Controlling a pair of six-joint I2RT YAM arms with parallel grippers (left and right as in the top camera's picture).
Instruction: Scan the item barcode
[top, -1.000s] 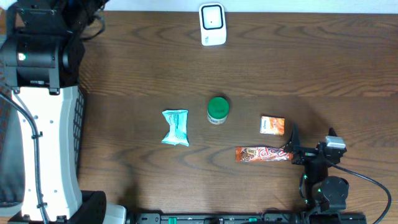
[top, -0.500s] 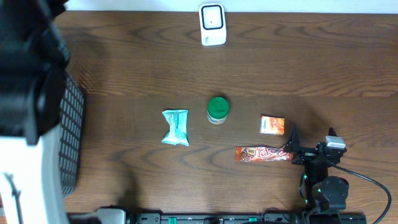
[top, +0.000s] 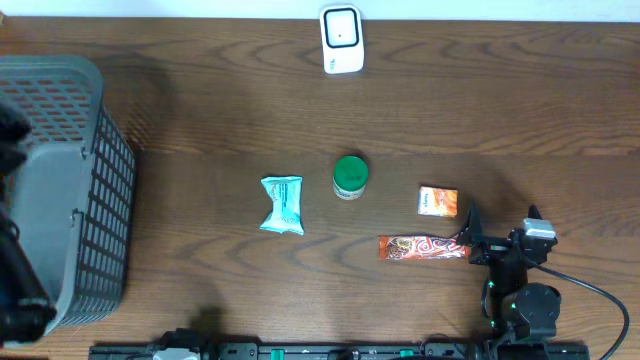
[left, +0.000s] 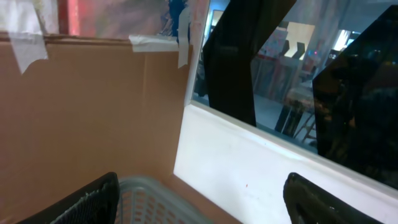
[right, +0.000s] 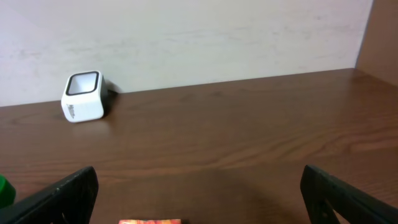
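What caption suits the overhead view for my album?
Teal packet, green-lidded jar, orange packet and candy bar await the white scanner on a wooden table.

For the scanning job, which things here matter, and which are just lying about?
Job: white barcode scanner; candy bar, beside the open right gripper, likely the item.
Lying about: teal packet; green-lidded jar; orange packet; grey basket.

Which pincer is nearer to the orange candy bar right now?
Right. The right pincer sits open at the right end of the candy bar; the left pincer is far off, over the grey basket at the far left.
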